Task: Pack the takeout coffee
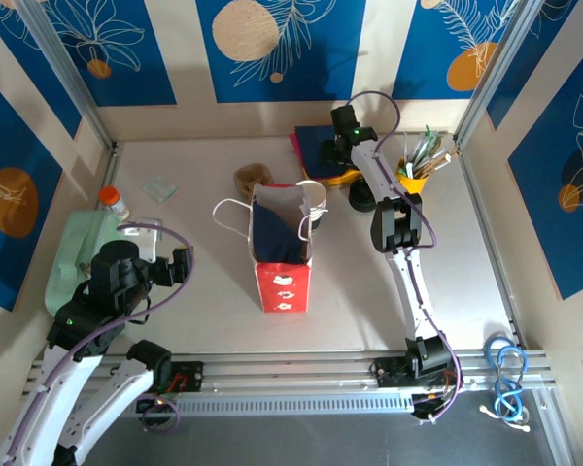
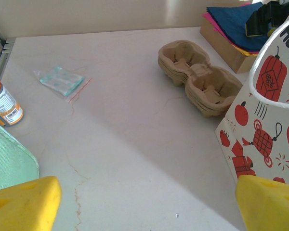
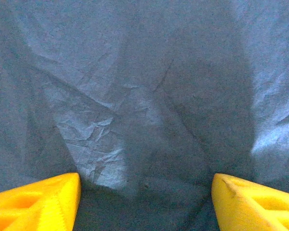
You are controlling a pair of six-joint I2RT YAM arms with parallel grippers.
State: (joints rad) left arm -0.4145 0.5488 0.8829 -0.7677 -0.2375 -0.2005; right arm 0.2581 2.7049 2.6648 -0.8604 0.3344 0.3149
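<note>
Both hands spread wide above the surface point(image 2: 135, 125).
The left hand point(image 2: 147, 207) hovers at 9 o'clock of the red bag point(image 1: 283, 277); the right hand point(image 3: 144, 199) hangs over blue tissue paper point(image 3: 149, 106) at 1 o'clock.

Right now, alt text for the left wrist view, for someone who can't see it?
The open left gripper hovers over the table, yellow fingertips wide apart. Ahead sits a brown pulp cup carrier, beside a red-and-white gift bag; an orange-capped bottle sits far left.
</note>
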